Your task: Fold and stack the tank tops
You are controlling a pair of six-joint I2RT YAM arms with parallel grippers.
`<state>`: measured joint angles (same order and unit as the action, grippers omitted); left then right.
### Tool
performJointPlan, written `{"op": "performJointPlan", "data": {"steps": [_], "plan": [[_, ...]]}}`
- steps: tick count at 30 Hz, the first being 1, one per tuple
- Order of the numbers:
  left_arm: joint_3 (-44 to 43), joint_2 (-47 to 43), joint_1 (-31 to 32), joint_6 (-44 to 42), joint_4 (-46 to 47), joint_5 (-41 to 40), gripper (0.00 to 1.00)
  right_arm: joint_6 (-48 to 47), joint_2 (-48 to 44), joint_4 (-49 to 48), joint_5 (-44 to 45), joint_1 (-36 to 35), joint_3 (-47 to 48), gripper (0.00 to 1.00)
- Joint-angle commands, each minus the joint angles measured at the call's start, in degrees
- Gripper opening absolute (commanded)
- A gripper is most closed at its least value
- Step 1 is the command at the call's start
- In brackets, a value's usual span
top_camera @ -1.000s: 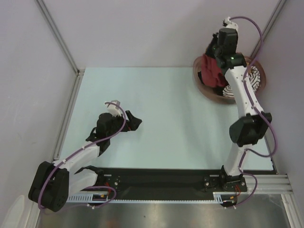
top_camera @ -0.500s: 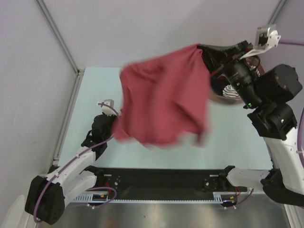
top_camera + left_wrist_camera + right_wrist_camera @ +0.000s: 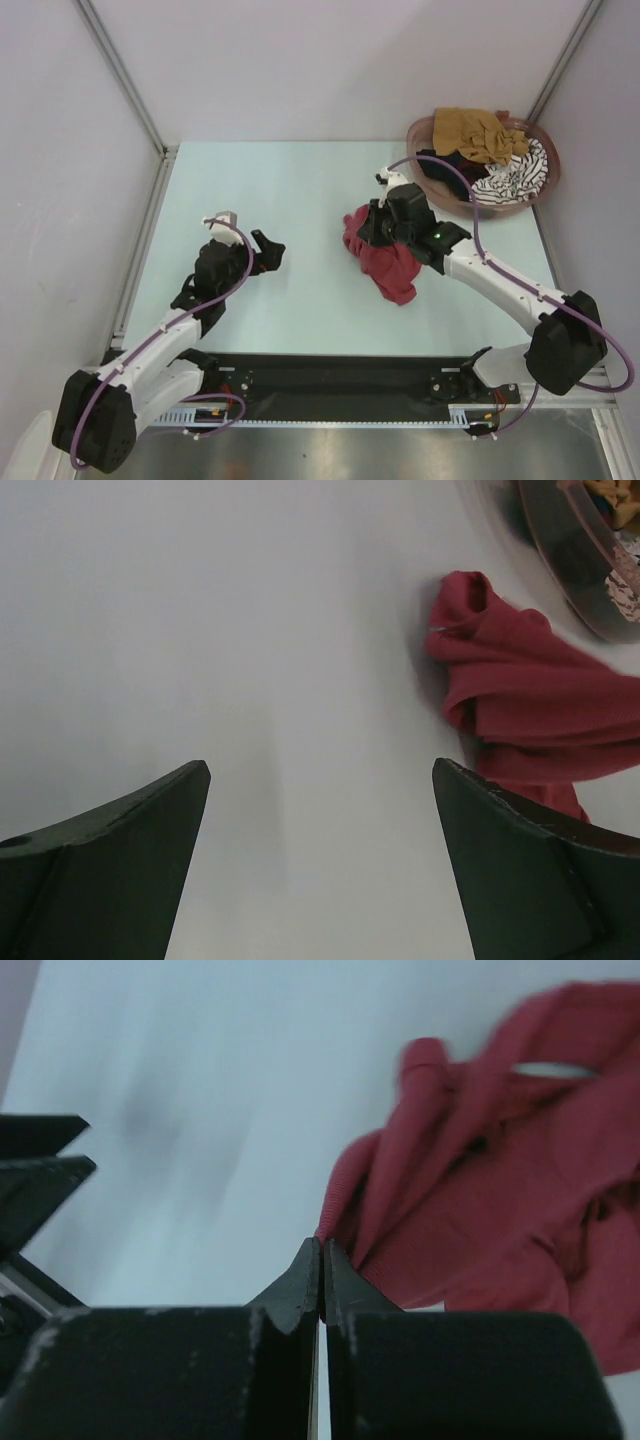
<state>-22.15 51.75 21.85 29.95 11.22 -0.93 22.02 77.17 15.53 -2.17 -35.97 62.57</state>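
Mid-table, your right gripper (image 3: 322,1252) just landed the dark red tank top (image 3: 392,268) from the basket (image 3: 412,140), still pinching it; left gripper (image 3: 320,768) hangs open, so flatten next.

The left gripper (image 3: 320,770) hung over the pale worktop (image 3: 200,600), its two dark fingers (image 3: 110,870) spread wide apart with bare surface showing between them. A dark red tank top (image 3: 525,705) lay crumpled beyond the right-hand finger. At the upper right corner showed the blurred rim of a pinkish-brown basket (image 3: 565,555), mustard cloth (image 3: 612,490) inside.
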Motion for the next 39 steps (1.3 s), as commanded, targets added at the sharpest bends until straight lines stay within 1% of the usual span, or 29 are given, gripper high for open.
{"op": "performJointPlan", "data": {"steps": [1,6,8,10,11,14,16,17,19,21,22,24,25,26,27,29,30,31,32,34,35,39], "plan": [[-0.7,-1.38,0.39,-0.16,0.55,-0.92,1.0,3.56,-1.32,-9.2,-5.02,-0.07,-1.12,0.0],[-0.52,-2.0,0.3,-0.16,0.82,-0.83,1.0,2.59,-1.05,-10.87,-9.42,-1.38,0.62,0.0],[-0.52,-1.91,0.39,-0.25,0.99,-0.74,1.0,0.49,-1.05,-10.0,-9.95,-2.79,4.03,0.0],[-0.61,-2.0,0.39,-0.25,0.82,-0.65,1.0,-1.88,-1.05,-7.37,-9.34,-5.24,6.94,0.0],[-0.61,-2.0,0.3,-0.16,0.73,-0.74,1.0,-2.33,-1.14,-6.83,-8.82,-5.95,10.09,0.0],[-0.44,-2.44,0.39,-0.16,0.55,-1.0,1.0,-2.95,-1.84,-4.99,-7.94,-7.8,15.19,0.0],[-0.44,-2.61,0.39,-0.25,0.64,-1.09,1.0,-3.04,-2.19,-3.67,-6.8,-7.72,17.41,0.0],[-0.35,-2.88,0.39,-0.25,0.64,-1.18,1.0,-3.65,-2.11,-2.88,-3.48,-7.72,18.55,0.0],[-0.09,-3.23,0.39,-0.42,0.9,-1.0,1.0,-4.44,-1.41,-0.6,-0.3,-7.19,21.01,0.0],[0.0,-3.58,0.39,-0.42,0.99,-1.0,1.0,-4.27,1.75,1.25,0.15,-4.48,22.42,0.0],[0.0,-3.76,0.39,-0.6,0.82,-1.18,1.0,-4.01,3.33,3.17,0.15,-3.59,23.29,0.18],[0.0,-4.11,0.39,-0.51,0.64,-1.35,1.0,-2.0,7.27,5.11,4.17,-1.31,23.22,0.51],[0.0,-4.02,0.39,-0.51,0.47,-1.44,1.0,-1.11,8.34,7.04,6.63,-0.87,22.35,0.71],[-0.17,-4.02,0.39,-0.69,0.38,-1.53,1.0,-0.75,9.13,7.75,9.01,-0.43,21.81,0.73],[-0.17,-4.11,0.39,-0.6,0.03,-1.79,1.0,-0.66,9.84,8.37,8.86,0.27,20.94,0.74],[-0.26,-4.2,0.3,-0.69,-0.5,-2.76,1.0,-1.36,8.54,5.76,6.76,0.28,15.16,0.73],[-0.35,-4.11,0.39,-0.77,-1.02,-3.02,1.0,-1.71,7.4,3.83,5.79,0.19,12.69,0.71],[-0.61,-4.11,0.3,-0.78,-1.29,-3.46,1.0,-2.15,4.95,0.24,4.56,0.19,10.23,0.66],[-0.79,-4.11,0.39,-0.78,-1.64,-3.81,0.99,-2.42,3.88,-1.45,2.72,0.19,5.34,0.64],[-1.57,-4.02,0.48,-0.6,-3.92,-4.87,0.99,-3.03,1.51,-4.35,1.05,0.19,1.09,0.61],[-1.93,-4.11,0.48,-0.43,-4.97,-6.0,0.99,-3.65,1.06,-5.59,-1.32,0.28,-2.5,0.61],[-3.07,-3.76,0.57,0.63,-10.42,-9.87,1.0,-3.83,1.14,-10.33,-9.05,0.02,-9.73,0.65]]}}
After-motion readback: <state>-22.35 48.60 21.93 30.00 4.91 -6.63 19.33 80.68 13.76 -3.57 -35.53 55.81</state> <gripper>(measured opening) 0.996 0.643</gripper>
